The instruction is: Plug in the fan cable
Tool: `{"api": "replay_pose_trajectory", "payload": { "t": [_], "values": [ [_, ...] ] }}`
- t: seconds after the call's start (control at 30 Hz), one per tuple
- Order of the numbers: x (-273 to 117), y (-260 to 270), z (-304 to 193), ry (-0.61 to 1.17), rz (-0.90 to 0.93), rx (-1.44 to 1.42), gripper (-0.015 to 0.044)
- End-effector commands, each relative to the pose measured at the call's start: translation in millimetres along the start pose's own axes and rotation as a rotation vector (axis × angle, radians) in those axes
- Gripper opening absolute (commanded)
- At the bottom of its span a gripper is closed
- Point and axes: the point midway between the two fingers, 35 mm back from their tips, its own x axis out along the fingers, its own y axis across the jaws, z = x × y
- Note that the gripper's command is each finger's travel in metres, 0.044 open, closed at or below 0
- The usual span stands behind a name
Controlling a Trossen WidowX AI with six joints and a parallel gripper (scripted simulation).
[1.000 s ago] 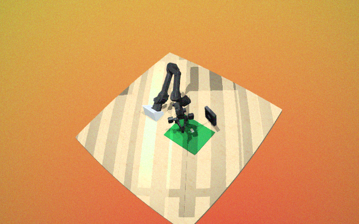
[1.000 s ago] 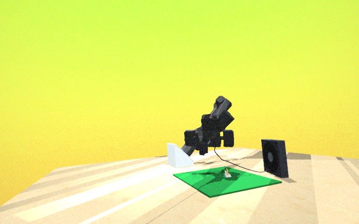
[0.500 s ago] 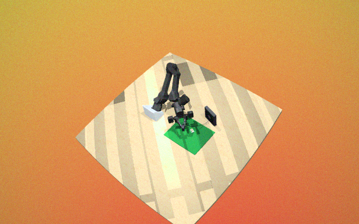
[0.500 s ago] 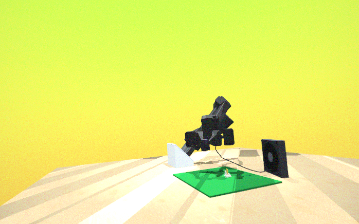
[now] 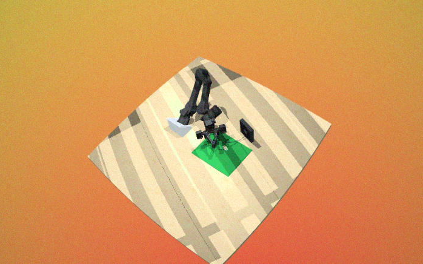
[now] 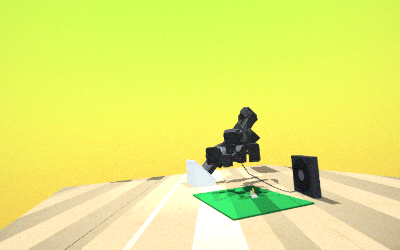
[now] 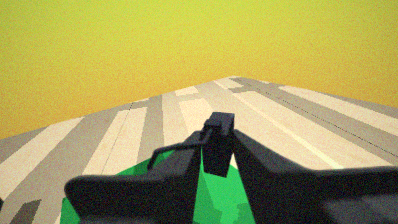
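Above the green board (image 5: 228,163) (image 6: 235,209) (image 7: 220,192), w/ its tip up in the air & not touching it, the claw (image 5: 213,144) (image 6: 226,161) (image 7: 215,135) has the black plug (image 7: 218,145) pinched betw. its fingers. Jaws are most of the way closed, just a narrow gap, filled by the plug. In the wrist view the plug sticks out past the fingertips, top & bottom; fine detail is poor there, so can't tell which face carries the sockets.

The cable (image 5: 237,141) (image 6: 268,182) (image 7: 177,147) comes off the plug's side & runs over to the fan (image 5: 246,130) (image 6: 305,176), which stands upright on the worktop (image 5: 239,193) (image 6: 164,214) (image 7: 125,135) just beside the board. The header (image 5: 225,148) (image 6: 253,195), small & pale, sits on the board, no plug on it, off to the fan side of the claw in the top view.

Step in hand, as I read it: carrying/lining up, i.e. plug gripped, insertion not yet done. Next move: shift the claw sideways toward the fan until it's over the header, turn the plug so its long side matches the pin row, get it plumb, then lower slowly. The claw looks tilted fwd, prob. too much for a straight push, so level it 1st. Watch the cable: slack could snag or twist the plug in the grip. Once it's seated fully, open up & back off, clear of plug & board.
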Motion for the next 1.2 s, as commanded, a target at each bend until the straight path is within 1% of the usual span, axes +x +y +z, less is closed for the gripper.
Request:
{"api": "replay_pose_trajectory", "payload": {
  "t": [0.0,1.17],
  "values": [
    [0,2,1,0.005,0.005,-0.004,0.0],
    [0,1,-28,0.002,0.0,0.001,0.0]
  ]
}}
